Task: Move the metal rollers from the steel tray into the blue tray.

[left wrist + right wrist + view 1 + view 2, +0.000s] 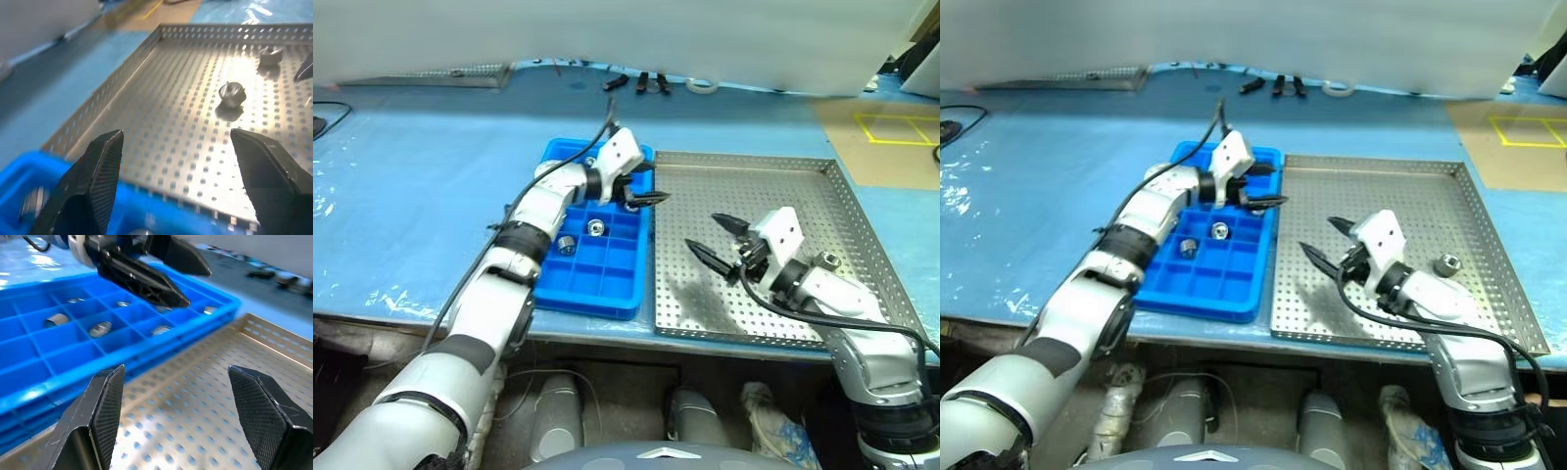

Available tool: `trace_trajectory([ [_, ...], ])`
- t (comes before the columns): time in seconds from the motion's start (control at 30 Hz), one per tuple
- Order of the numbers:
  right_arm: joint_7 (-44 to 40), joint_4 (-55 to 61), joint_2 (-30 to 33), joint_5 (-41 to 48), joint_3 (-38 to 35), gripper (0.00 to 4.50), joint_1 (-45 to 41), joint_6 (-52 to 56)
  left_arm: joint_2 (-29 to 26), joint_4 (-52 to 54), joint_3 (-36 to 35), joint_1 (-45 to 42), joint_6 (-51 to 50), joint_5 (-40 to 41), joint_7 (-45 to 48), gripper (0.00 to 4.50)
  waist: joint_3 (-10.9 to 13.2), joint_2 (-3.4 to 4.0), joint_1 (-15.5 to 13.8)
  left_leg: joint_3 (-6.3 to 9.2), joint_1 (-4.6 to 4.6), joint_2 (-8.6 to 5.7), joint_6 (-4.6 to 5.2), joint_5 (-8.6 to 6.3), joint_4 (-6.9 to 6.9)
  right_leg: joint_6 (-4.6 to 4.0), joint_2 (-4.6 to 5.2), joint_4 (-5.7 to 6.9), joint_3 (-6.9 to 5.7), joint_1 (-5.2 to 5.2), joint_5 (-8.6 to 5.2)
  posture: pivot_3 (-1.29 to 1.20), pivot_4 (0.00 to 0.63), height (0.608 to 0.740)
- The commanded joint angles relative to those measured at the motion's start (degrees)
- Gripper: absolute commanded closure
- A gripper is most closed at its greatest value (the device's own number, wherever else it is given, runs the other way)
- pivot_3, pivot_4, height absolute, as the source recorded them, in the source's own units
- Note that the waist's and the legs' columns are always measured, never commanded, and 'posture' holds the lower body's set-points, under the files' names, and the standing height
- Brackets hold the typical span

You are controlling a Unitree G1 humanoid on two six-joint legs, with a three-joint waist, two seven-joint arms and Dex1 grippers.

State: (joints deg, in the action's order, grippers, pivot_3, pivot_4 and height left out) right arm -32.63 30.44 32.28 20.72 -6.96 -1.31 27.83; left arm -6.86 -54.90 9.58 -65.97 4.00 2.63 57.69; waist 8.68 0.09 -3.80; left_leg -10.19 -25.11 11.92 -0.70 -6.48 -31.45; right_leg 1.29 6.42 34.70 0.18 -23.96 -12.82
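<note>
Head views: the left gripper (644,192) is hanging over the right edge of the blue tray (570,288), fingers spread, nothing in them. The right gripper (717,240) is hovering above the steel tray (822,201), jaws apart and empty. The blue tray is sitting just beside the steel tray, on its left, on the blue table (411,196). Several metal rollers (595,227) are lying in blue tray compartments, and one roller (1446,264) is lying on the steel tray's right side near the right arm. Left wrist view: the fingers (93,181) are standing wide apart over the blue tray's edge, looking across the perforated steel floor, where two rollers (231,93) are lying apart. Right wrist view: the pads (105,411) are standing wide apart and empty above the steel tray, facing the blue tray, where several rollers (100,328) are sitting in separate compartments under the left gripper's fingers (146,279).
</note>
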Motion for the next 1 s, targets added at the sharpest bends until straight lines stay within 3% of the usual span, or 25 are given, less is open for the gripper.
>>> trace_trajectory([
  [0.03,2.81,5.84,-0.06,0.67,-4.39,0.91,2.46,0.70,4.01,-8.54,0.58,-5.44,4.38,-2.64,-3.22,0.82,0.00,0.00,0.96,0.00,0.01,0.00,0.02,-0.01,0.00,0.01,0.00,-0.02,0.00,0.00,-0.01,-0.42,0.150,0.740],
  [0.2,8.72,12.72,-2.50,0.04,-8.49,0.91,8.34,2.87,10.80,-17.12,0.95,-10.09,5.86,-6.48,-9.26,0.82,0.01,-0.02,3.27,0.00,-0.04,-0.01,0.11,-0.08,0.01,0.13,0.00,-0.08,0.00,-0.03,-0.07,-0.57,0.150,0.740],
  [0.37,12.26,18.42,-4.86,-0.48,-10.81,0.91,16.23,4.10,13.40,-17.48,-0.77,-10.05,7.41,-5.18,-2.32,0.82,0.02,-0.03,5.68,-0.05,-0.06,-0.02,0.22,-0.15,0.03,0.18,0.00,-0.21,0.02,-0.04,-0.11,-0.66,0.150,0.740],
  [0.63,13.74,14.44,-8.49,-3.31,-10.26,0.91,25.14,0.68,12.36,-15.11,-0.95,-5.95,8.89,-4.47,14.71,0.82,0.02,-0.04,8.35,-0.10,-0.08,-0.09,0.31,-0.21,0.01,0.22,0.09,-0.34,0.04,-0.01,-0.13,-0.66,0.150,0.740],
  [1.0,12.09,7.76,-7.02,-4.84,-8.82,0.91,21.48,-1.29,10.38,-13.32,-1.28,-4.42,8.10,-4.57,15.39,0.82,0.02,-0.04,9.22,-0.12,-0.18,-0.14,0.53,-0.35,0.03,0.18,0.19,-0.70,-0.06,0.13,-0.11,-0.59,0.150,0.740],
])
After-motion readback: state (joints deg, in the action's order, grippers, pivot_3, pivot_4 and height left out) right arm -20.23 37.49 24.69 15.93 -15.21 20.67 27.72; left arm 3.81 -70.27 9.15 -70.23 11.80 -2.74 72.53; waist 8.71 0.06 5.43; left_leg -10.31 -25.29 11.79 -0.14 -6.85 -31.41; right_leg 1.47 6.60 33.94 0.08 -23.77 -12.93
